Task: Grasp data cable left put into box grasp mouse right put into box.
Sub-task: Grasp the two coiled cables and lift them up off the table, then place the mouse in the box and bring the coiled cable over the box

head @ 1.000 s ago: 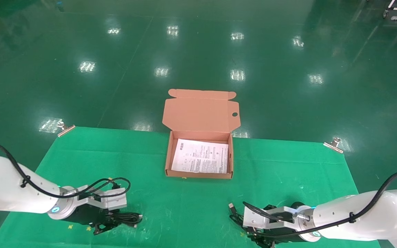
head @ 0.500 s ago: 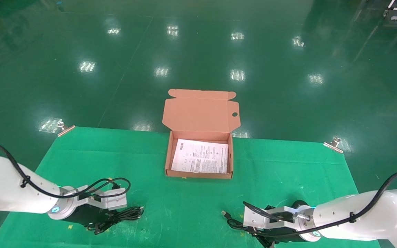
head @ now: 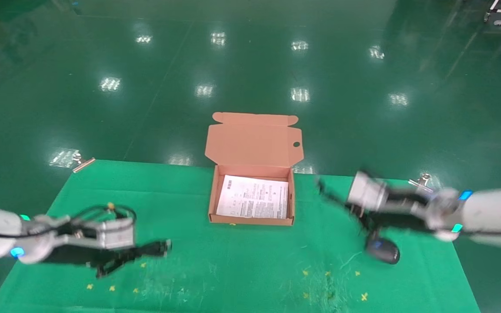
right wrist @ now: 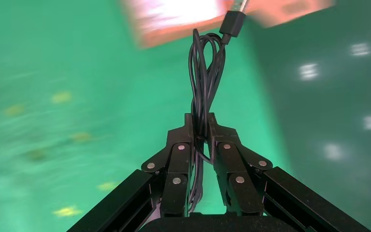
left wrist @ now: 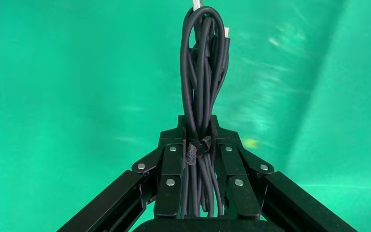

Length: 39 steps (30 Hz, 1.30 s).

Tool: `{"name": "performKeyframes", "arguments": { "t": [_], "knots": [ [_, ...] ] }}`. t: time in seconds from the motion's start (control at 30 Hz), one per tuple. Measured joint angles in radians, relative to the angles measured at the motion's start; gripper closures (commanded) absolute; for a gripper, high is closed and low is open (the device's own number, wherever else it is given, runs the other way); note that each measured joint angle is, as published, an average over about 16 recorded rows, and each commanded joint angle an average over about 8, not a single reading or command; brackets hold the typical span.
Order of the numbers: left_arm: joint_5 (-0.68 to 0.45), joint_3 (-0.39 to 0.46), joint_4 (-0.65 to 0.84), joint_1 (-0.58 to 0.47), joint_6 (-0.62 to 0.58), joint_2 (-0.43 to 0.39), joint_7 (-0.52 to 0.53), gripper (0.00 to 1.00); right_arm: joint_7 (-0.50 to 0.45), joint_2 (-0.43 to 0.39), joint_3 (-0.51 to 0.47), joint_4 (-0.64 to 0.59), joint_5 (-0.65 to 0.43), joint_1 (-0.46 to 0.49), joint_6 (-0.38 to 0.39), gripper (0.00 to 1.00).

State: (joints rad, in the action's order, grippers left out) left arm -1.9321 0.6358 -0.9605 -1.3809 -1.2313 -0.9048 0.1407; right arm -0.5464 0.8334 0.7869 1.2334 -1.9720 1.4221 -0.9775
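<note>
The open salmon-orange box (head: 251, 220) stands at the mat's middle back, lid (head: 254, 139) raised, a white printed sheet (head: 254, 202) inside. My left gripper (head: 134, 254) is at the mat's front left, raised off it and shut on the black data cable (head: 157, 248). In the left wrist view the jaws (left wrist: 198, 126) pinch the looped bundle (left wrist: 200, 63). My right gripper (head: 355, 211) is right of the box, shut on the mouse's coiled cord (right wrist: 205, 72). The black mouse (head: 383, 251) with its blue spot hangs below it, low over the mat. The blurred box (right wrist: 183, 14) shows beyond the USB plug (right wrist: 233, 21).
A green mat (head: 250, 261) covers the table, held by clips at the back left (head: 83, 164) and back right (head: 422, 181). Small yellow marks (head: 363, 296) dot its front. Glossy green floor lies beyond the table's far edge.
Both arms have lifted from the mat's front. The left has risen with the data cable. The right has swung up and back towards the box's right side, the mouse dangling from its cord.
</note>
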Motion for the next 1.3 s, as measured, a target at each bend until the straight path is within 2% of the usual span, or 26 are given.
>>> {"name": "performKeyframes", "arguments": {
  "t": [0.17,0.33,0.6,0.87,1.1,1.3],
  "knots": [
    [0.005,-0.030,-0.133,-0.010,0.030,0.033,0.023,1.00,-0.050,-0.002,-0.041,0.045,-0.027,0.083,0.032,1.00],
    [-0.041,-0.047,-0.235,-0.030,0.089,0.025,0.068,1.00,-0.030,0.057,-0.066,0.018,-0.025,0.172,0.071,1.00],
    [-0.191,-0.053,-0.308,-0.080,0.192,-0.045,0.173,1.00,0.101,0.214,-0.078,-0.142,0.031,0.290,0.144,1.00],
    [-0.379,-0.054,-0.320,-0.117,0.267,-0.131,0.303,1.00,0.265,0.359,-0.084,-0.336,0.118,0.356,0.191,1.00],
    [-0.510,-0.055,-0.329,-0.120,0.297,-0.180,0.392,1.00,0.369,0.435,-0.093,-0.445,0.186,0.381,0.200,1.00],
    [-0.569,-0.055,-0.332,-0.111,0.294,-0.188,0.430,1.00,0.415,0.466,-0.096,-0.489,0.216,0.384,0.198,1.00]
  ]
}}
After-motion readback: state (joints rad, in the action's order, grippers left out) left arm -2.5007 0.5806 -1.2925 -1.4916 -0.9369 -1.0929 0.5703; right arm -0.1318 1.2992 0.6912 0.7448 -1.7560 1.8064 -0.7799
